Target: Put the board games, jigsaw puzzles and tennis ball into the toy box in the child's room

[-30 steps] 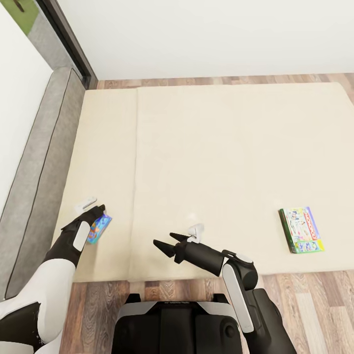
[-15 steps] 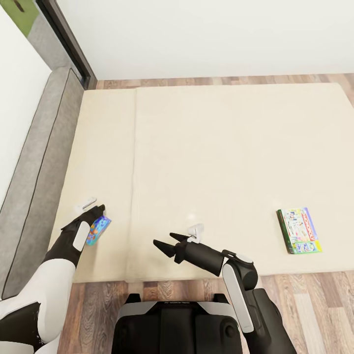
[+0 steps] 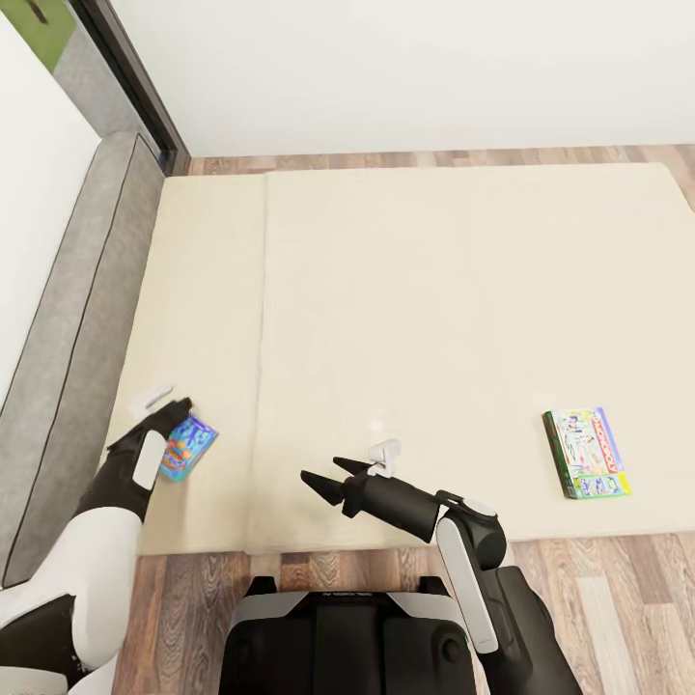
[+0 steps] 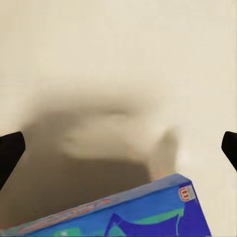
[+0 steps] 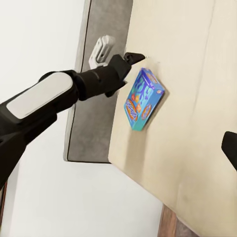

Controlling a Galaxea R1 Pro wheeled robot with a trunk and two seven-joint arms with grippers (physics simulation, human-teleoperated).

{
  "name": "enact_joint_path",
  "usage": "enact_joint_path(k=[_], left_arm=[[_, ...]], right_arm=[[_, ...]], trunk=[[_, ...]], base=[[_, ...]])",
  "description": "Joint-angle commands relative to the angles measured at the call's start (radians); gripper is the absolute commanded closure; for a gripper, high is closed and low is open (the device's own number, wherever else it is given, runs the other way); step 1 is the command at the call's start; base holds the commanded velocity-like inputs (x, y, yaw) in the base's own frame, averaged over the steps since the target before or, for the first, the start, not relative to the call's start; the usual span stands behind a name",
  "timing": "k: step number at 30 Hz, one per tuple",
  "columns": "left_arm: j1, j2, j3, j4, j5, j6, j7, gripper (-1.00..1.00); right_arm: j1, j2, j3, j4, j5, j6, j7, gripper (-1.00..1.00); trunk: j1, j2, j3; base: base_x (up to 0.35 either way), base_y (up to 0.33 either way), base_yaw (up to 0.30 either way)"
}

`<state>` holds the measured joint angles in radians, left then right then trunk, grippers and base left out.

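Observation:
A small blue board game (image 3: 189,446) with cartoon art lies near the left end of the beige bed (image 3: 434,290). My left gripper (image 3: 176,408) hovers just above its far edge, open; in the left wrist view its fingertips (image 4: 10,153) stand wide apart with the blue box (image 4: 133,215) below them. The right wrist view shows the same left gripper (image 5: 133,58) beside the blue box (image 5: 144,98), not gripping it. A second board game (image 3: 587,452), with a green edge and a printed lid, lies at the bed's front right. My right gripper (image 3: 320,470) hangs open and empty over the bed's front edge.
A grey headboard (image 3: 77,290) runs along the bed's left side, with a white wall and a dark door frame (image 3: 130,77) behind it. Wooden floor (image 3: 598,598) lies in front of the bed and along its far side.
My left gripper has shifted a little to the left, uncovering more of the blue box. The right arm and the other game have stayed put.

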<state>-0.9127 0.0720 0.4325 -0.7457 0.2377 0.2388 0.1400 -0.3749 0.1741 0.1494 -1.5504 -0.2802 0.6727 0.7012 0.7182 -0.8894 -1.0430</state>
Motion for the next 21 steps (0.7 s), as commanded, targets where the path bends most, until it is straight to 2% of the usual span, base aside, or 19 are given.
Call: enact_joint_path(k=[1, 7, 21], left_arm=[[0.0, 0.002, 0.006, -0.005, 0.011, 0.007, 0.029, -1.0], [0.0, 0.008, 0.016, -0.01, 0.011, 0.01, 0.087, -1.0], [0.0, 0.019, 0.02, -0.011, 0.009, 0.015, 0.103, -1.0]], right_arm=[[-0.001, 0.0, -0.001, 0.0, -0.005, 0.007, 0.0, -1.0], [-0.001, 0.0, -0.001, 0.0, -0.005, 0.007, 0.0, -1.0], [0.0, 0.0, -0.001, 0.0, -0.005, 0.007, 0.0, -1.0]], trunk=[[0.0, -0.001, -0.001], [0.0, -0.001, -0.001], [0.0, -0.001, -0.001]], base=[[0.0, 0.0, 0.0], [0.0, 0.0, 0.0], [0.0, 0.0, 0.0]])
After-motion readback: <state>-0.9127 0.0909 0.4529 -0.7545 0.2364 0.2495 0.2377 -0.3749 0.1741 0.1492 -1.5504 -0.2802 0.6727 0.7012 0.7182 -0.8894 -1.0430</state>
